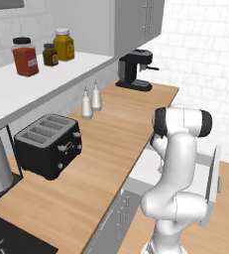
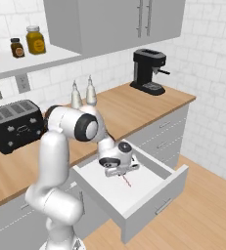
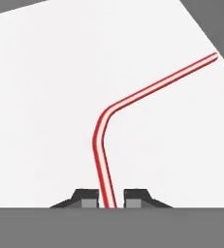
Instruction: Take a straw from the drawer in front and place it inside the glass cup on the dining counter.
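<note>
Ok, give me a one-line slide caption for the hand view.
Hand closed on the red straw, whose bent end lies across the drawer's white floor.

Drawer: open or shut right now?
Open. In the right base view the drawer is pulled well out from the cabinet front, its white inside exposed, with the gripper down inside it at the straw.

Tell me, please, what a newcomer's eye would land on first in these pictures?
Probably the white arm reaching down into the open light-grey drawer, its tool shut on the thin red bent straw over the white drawer floor. Next, the black toaster and black coffee machine on the wooden worktop.
</note>
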Motion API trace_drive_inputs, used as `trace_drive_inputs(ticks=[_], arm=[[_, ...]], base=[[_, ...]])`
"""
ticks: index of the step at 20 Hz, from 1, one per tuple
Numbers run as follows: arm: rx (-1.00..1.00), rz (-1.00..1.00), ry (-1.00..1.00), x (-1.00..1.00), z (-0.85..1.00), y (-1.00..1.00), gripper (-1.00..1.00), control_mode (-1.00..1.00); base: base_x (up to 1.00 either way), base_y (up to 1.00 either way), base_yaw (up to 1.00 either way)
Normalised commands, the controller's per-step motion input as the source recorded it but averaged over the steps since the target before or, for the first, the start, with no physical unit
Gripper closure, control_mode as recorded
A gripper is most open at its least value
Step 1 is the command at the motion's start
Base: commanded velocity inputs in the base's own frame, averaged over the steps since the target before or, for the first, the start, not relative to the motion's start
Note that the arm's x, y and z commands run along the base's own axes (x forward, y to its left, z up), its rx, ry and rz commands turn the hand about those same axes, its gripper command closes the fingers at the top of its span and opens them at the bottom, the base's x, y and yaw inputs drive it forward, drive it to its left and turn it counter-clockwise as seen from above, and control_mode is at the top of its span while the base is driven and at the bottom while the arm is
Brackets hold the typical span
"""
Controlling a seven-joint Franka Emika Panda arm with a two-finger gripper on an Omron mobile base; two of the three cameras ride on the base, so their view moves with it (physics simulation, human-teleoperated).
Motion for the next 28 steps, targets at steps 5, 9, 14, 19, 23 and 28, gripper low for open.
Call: trace_drive_inputs(ticks=[5, 9, 14, 19, 23, 28], arm=[[-0.03, 0.04, -0.27, -0.31, 0.92, -0.02, 1.0, -1.0], [-0.02, 0.03, -0.25, -0.24, 1.0, -0.09, 1.0, -1.0], [0.0, 0.01, -0.21, -0.14, 1.0, -0.13, 1.0, -1.0], [0.0, 0.0, -0.1, 0.0, 1.0, -0.23, 1.0, -1.0], [0.0, 0.0, -0.02, 0.0, 1.0, -0.24, 1.0, -1.0], [0.04, 0.0, 0.0, 0.0, 1.0, -0.26, 1.0, -1.0]], base=[[0.0, 0.0, 0.0], [0.0, 0.0, 0.0], [0.0, 0.0, 0.0], [0.0, 0.0, 0.0], [0.0, 0.0, 0.0], [0.0, 0.0, 0.0]])
